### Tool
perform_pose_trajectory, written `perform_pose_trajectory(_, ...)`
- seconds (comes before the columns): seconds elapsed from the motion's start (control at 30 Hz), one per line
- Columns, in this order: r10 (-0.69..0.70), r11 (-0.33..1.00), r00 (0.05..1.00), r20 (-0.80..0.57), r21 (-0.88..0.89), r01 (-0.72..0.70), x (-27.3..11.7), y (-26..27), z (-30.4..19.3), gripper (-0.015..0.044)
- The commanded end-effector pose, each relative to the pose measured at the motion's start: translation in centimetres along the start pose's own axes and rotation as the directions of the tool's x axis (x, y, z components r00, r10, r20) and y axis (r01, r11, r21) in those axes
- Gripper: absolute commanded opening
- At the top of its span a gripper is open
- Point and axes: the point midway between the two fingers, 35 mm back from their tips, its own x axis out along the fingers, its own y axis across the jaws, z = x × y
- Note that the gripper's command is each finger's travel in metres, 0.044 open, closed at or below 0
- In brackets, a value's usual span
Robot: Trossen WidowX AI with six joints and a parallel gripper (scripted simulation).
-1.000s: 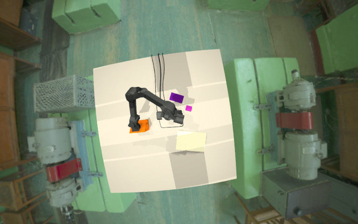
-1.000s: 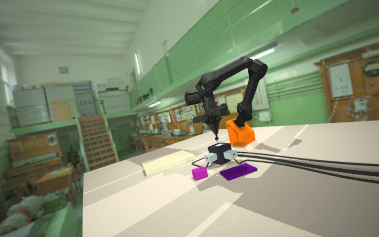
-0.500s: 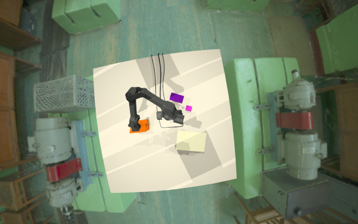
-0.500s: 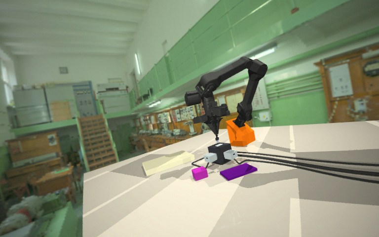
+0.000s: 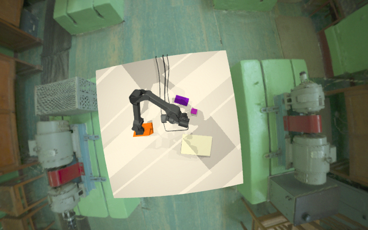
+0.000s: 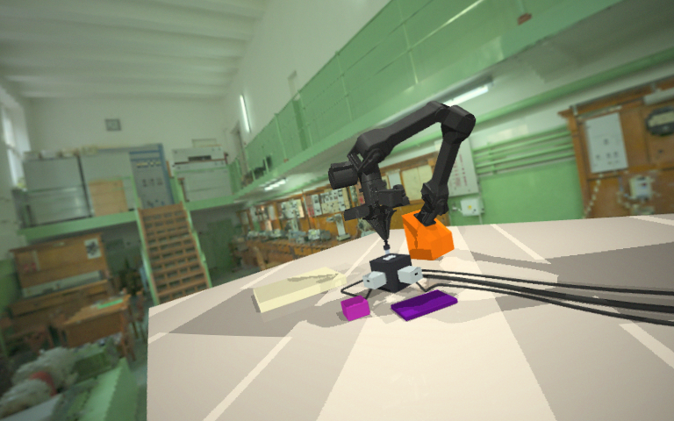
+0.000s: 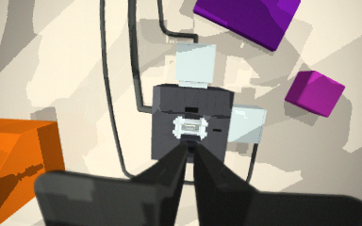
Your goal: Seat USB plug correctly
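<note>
The black power cube [image 6: 391,270] [image 7: 165,143] stands on the table. Its top socket [image 6: 390,257] [image 7: 189,127] has a white surround and looks empty in the wrist view. My gripper [image 6: 386,241] [image 7: 190,149] points down, shut on the USB plug [image 6: 386,246] [image 7: 190,142], a small dark body. The plug's pale metal end points down just above the socket in the exterior view. In the wrist view the plug appears just below the socket. Which way round the plug faces cannot be told. In the top view the arm hides the cube, plug and fingertips.
Two pale adapters [image 6: 373,280] [image 6: 410,274] are in the cube's sides, with black cables [image 5: 158,78] around it. A purple slab [image 5: 181,100], magenta block [image 5: 193,111] and cream block [image 5: 199,145] are nearby. An orange block [image 5: 147,130] is by the arm's base.
</note>
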Motion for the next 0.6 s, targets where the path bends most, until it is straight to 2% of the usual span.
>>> perform_pose_trajectory(0.0, -0.001, 1.0, 1.0, 0.006, -0.004, 0.001, 0.08, 0.0, 0.04, 0.0)
perform_pose_trajectory(0.57, 0.0, 1.0, 1.0, 0.02, -0.006, 0.0, 0.29, 0.02, 0.14, 0.0)
